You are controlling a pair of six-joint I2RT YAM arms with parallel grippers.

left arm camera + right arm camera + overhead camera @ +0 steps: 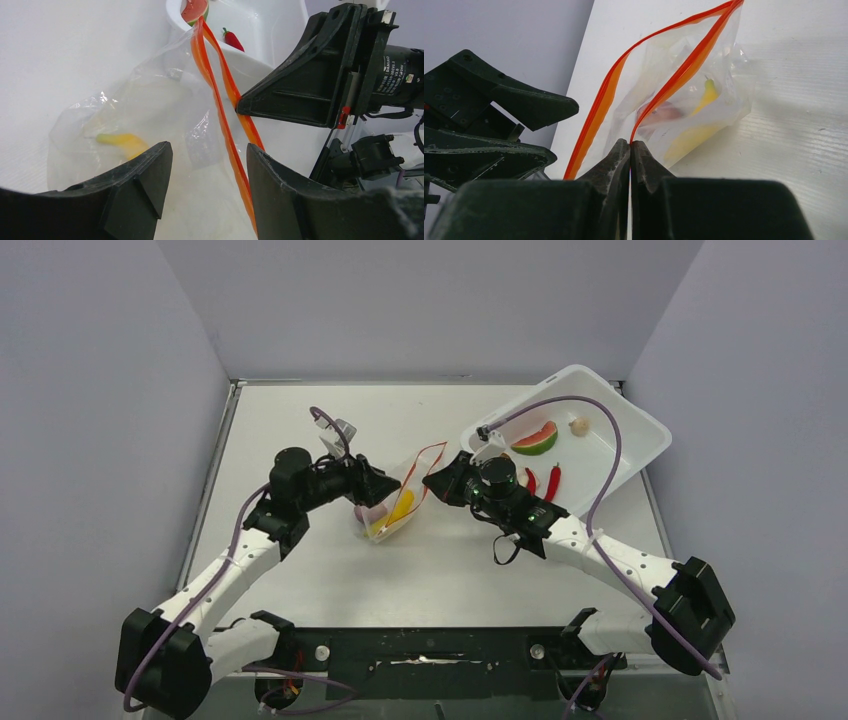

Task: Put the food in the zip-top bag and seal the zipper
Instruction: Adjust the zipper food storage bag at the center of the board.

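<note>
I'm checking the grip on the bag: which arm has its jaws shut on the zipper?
The right gripper: its jaws are shut on one side of the zipper. The left gripper has open jaws, the strip passing between them.

White table (300,575), matte, with a faint ribbed texture in the right wrist view. Thin metal rim (205,500) runs along its left side. Plain pale grey panels box it in on three sides: back wall (430,300), left wall (90,440), right wall (760,370). Black mounting plate (430,650) spans the near edge. Lighting is even and diffuse, shadows on the tabletop soft.
</note>
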